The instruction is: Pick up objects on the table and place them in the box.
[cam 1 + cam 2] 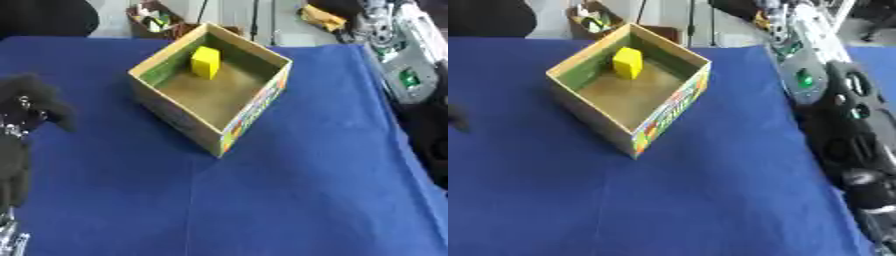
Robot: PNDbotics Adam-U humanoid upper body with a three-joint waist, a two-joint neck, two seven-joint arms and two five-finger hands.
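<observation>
With the yellow block (pixel 206 62) already in the box (pixel 667 112), placing looks done — left hand (pixel 26 107) nearly still and right hand (pixel 859 180) moving, finger states can't tell; next: find another object.

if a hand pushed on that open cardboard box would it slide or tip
The cardboard box would probably slide: it looks thin-walled and light, holding only a yellow block. It sits low and wide on the blue tablecloth, so tipping seems unlikely. The cloth may bunch and drag somewhat.
</observation>
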